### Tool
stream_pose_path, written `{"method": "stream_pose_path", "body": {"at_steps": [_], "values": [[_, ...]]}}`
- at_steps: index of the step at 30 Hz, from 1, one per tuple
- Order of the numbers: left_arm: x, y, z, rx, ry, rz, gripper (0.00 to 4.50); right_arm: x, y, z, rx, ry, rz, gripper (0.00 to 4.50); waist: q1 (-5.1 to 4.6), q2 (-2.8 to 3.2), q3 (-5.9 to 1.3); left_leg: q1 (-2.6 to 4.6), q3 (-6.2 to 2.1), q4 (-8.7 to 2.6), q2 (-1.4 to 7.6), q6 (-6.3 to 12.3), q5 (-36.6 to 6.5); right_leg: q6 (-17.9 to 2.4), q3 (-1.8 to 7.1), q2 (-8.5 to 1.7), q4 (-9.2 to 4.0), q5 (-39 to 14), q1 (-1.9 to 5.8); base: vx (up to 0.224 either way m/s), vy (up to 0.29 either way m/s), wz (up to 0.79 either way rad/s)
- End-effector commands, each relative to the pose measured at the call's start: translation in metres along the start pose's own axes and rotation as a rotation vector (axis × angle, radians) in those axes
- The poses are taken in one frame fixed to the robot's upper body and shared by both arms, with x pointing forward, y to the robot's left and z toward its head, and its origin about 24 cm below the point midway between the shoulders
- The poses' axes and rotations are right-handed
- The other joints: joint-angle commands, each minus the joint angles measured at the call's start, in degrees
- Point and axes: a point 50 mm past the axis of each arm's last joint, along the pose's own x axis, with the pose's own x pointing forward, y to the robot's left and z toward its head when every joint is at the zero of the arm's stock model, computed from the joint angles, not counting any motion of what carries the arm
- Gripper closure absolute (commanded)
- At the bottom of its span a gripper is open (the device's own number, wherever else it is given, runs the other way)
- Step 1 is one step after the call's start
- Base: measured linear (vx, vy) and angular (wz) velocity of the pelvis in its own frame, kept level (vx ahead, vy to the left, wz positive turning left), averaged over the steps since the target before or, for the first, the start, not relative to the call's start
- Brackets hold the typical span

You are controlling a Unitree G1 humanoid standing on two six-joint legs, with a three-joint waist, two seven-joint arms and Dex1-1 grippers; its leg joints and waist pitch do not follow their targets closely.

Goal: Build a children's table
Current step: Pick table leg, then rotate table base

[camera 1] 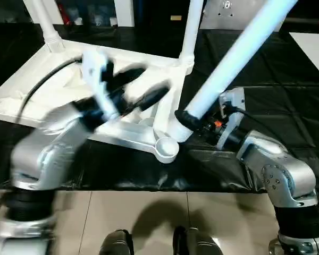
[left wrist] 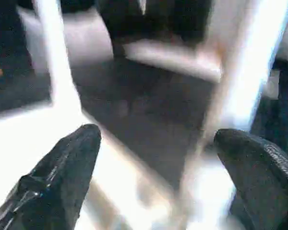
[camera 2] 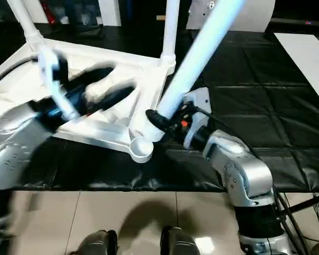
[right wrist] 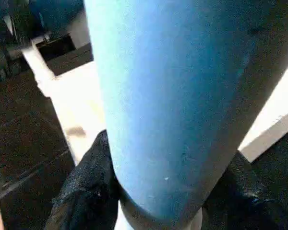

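Black-covered worktable (camera 1: 287,101), wrinkled sheeting, upturned white table top (camera 1: 37,90) lying directly on it — ribbed underside up, near corner socket (camera 1: 166,149) overhanging the front edge, tiled floor (camera 1: 149,212) below

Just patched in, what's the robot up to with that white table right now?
The white plastic square tabletop lies upside down on the black-covered worktable, with two white tubular legs standing in its far corner sockets. The right claw is shut on a third long white leg, held tilted beside the near corner socket. The left claw is open above the ribbed underside.

Left end effector (camera 1: 135,87) smeared by motion blur, held leg (camera 1: 239,56) and two standing legs (camera 1: 190,32) cut off at top edge
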Motion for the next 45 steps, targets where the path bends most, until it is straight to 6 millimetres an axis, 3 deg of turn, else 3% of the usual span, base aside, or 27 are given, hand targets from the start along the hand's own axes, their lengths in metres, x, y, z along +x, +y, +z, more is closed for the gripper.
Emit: {"method": "stream_pose_path", "body": {"at_steps": [1, 3, 6, 11, 14, 15, 22, 28, 40, 45], "values": [[0.0, -0.004, -0.014, 0.057, 0.096, -0.077, 0.0, -0.001, -0.002, 0.006, -0.026, -0.008, -0.026, 2.62, -0.01, 0.7, -6.27, 0.22, -0.41, -3.9, 2.82, 2.99, -4.09, -8.89, 3.89, -4.74, -3.96, -15.23, 3.83, 0.0, 0.0, 0.0], [-0.005, -0.004, -0.03, 0.123, 0.231, -0.184, 0.0, -0.001, -0.003, 0.003, -0.028, 0.022, -0.041, 2.62, 0.03, 0.79, -6.22, 0.28, -0.38, -4.01, 2.85, 2.54, -4.73, -9.23, 4.0, -4.86, -3.95, -15.49, 3.84, 0.0, 0.0, 0.0], [-0.011, 0.0, -0.043, 0.147, 0.354, -0.319, 0.36, -0.003, -0.003, 0.001, -0.029, 0.04, -0.035, 2.62, 0.24, 0.98, -5.94, 0.43, -0.29, -4.22, 2.87, 1.97, -5.53, -10.08, 4.12, -4.97, -4.17, -15.25, 3.66, 0.0, 0.0, 0.0], [-0.008, 0.017, -0.053, 0.234, 0.461, -0.387, 0.81, -0.007, -0.002, 0.002, -0.04, 0.025, -0.028, 2.62, 0.25, 0.91, -6.03, 0.31, -0.23, -4.25, 2.93, 0.91, -6.35, -10.5, 4.25, -5.3, -4.07, -14.87, 4.03, 0.0, 0.0, 0.0], [-0.003, 0.024, -0.057, 0.261, 0.494, -0.426, 0.81, -0.009, -0.003, 0.001, -0.042, 0.025, -0.027, 2.62, 0.4, 0.84, -6.08, 0.22, -0.07, -4.25, 2.92, 0.9, -6.1, -10.58, 4.21, -5.35, -4.15, -14.45, 4.14, 0.0, 0.0, 0.0], [-0.002, 0.025, -0.058, 0.264, 0.504, -0.437, 1.08, -0.01, -0.003, 0.001, -0.043, 0.025, -0.025, 2.62, 0.52, 0.83, -6.22, 0.36, 0.04, -4.14, 2.88, 0.9, -6.0, -10.53, 4.29, -5.45, -4.14, -14.26, 4.14, 0.0, 0.0, 0.0], [0.005, 0.036, -0.062, 0.27, 0.545, -0.509, 1.65, -0.015, -0.004, 0.003, -0.047, 0.021, -0.025, 2.62, 0.55, 0.94, -6.55, 0.07, 0.17, -3.99, 3.01, 1.32, -4.27, -12.41, 4.32, -5.58, -3.72, -10.24, 4.42, 0.0, 0.0, 0.0], [0.011, 0.041, -0.063, 0.256, 0.561, -0.565, 2.15, -0.021, -0.005, 0.003, -0.046, 0.019, -0.032, 2.62, 0.69, 1.17, -6.5, 0.24, 0.2, -4.06, 3.23, 1.24, -5.24, -13.39, 4.26, -5.65, -3.79, -10.51, 4.38, 0.0, 0.0, 0.0], [0.011, 0.05, -0.065, 0.244, 0.591, -0.593, 3.28, -0.024, -0.003, 0.0, -0.047, 0.027, -0.023, 2.62, 1.3, 1.19, -6.7, 0.26, 0.25, -4.03, 3.32, 1.32, -5.27, -13.76, 4.29, -5.8, -3.88, -10.82, 4.51, 0.0, 0.0, 0.0], [0.009, 0.051, -0.071, 0.238, 0.613, -0.566, 3.52, -0.024, -0.002, 0.0, -0.051, 0.027, -0.018, 2.62, 1.57, 1.07, -6.8, 0.27, 0.34, -4.02, 3.31, 1.65, -5.05, -13.27, 4.28, -5.79, -4.0, -11.8, 4.45, 0.0, 0.0, 0.0]]}}
